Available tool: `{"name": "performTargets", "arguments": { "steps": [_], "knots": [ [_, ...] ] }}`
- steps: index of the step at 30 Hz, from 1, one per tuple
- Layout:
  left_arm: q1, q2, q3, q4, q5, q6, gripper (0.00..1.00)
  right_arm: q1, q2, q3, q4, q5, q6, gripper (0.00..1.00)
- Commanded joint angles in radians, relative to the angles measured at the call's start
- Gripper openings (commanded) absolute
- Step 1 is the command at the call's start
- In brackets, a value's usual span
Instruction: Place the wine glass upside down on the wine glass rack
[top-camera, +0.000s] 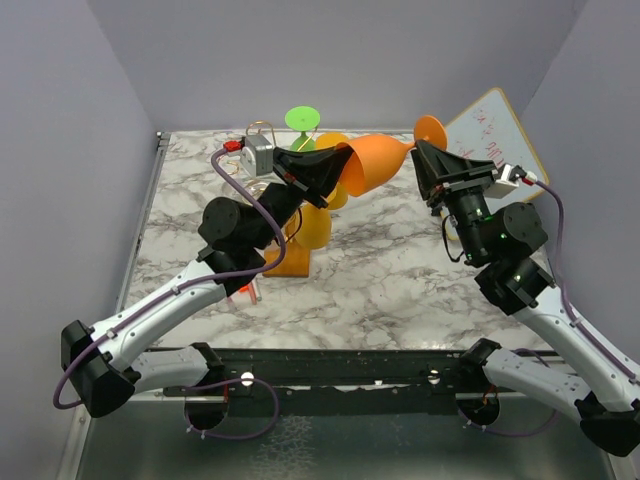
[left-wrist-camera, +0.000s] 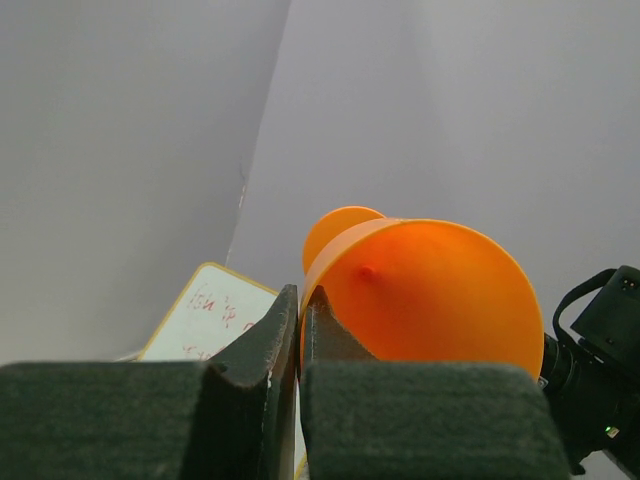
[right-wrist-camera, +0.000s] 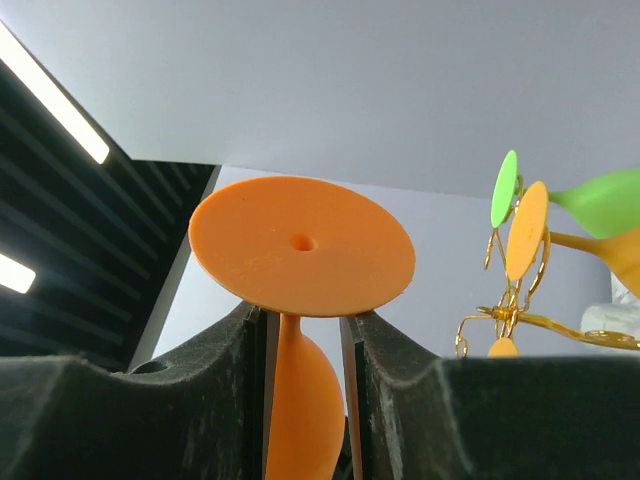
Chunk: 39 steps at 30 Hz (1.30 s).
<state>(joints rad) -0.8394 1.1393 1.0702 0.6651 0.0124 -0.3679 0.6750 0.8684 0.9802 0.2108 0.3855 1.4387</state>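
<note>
Nearest you, the rack (top-camera: 290, 262) stands on its wooden base left of centre on the table (top-camera: 400, 280), w/ a yellow glass (top-camera: 312, 225) on it. Above and just past it, the wine glass (top-camera: 375, 160) lies sideways in mid-air btwn both arms. The left claw (top-camera: 338, 165) is pinched shut on the bowl's rim. The right claw (top-camera: 420, 150) straddles the stem right under the foot; can't tell if it's clamped or a hair off. Looks like a handover: get the right pads (right-wrist-camera: 400, 360) square and firm on the stem before you loosen the left, or the glass drops. Farther back a green glass (top-camera: 302, 118) hangs too, so aim for a free arm.
</note>
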Motion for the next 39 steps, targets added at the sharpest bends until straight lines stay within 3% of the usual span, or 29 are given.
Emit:
{"name": "performTargets", "arguments": {
  "steps": [1,11,16,21,26,28,34,36,39],
  "knots": [
    [-0.009,-0.028,-0.024,0.062,0.031,0.036,0.00,0.000,0.007,0.033,-0.060,0.087,0.062,0.32],
    [-0.013,-0.048,-0.059,0.071,0.103,0.034,0.00,0.000,0.022,0.025,-0.035,0.114,0.106,0.29],
    [-0.015,-0.078,-0.103,0.076,0.107,0.009,0.00,0.001,0.019,-0.006,0.054,0.127,0.098,0.19],
    [-0.015,-0.103,-0.135,0.076,0.125,-0.014,0.00,0.001,0.021,0.001,0.105,0.123,0.045,0.16],
    [-0.015,-0.103,-0.140,0.074,0.163,-0.020,0.00,0.000,0.036,0.014,0.109,0.103,0.024,0.29],
    [-0.015,-0.103,-0.147,0.074,0.165,-0.020,0.00,0.000,0.038,0.006,0.137,0.096,0.002,0.30],
    [-0.015,-0.118,-0.168,0.074,0.161,-0.027,0.00,0.000,0.035,0.002,0.167,0.102,-0.059,0.08],
    [-0.015,-0.121,-0.168,0.072,0.168,-0.037,0.06,0.000,0.035,0.006,0.177,0.102,-0.094,0.01],
    [-0.015,-0.129,-0.171,0.065,0.173,-0.059,0.20,0.000,0.030,0.008,0.176,0.098,-0.134,0.01]
  ]
}}
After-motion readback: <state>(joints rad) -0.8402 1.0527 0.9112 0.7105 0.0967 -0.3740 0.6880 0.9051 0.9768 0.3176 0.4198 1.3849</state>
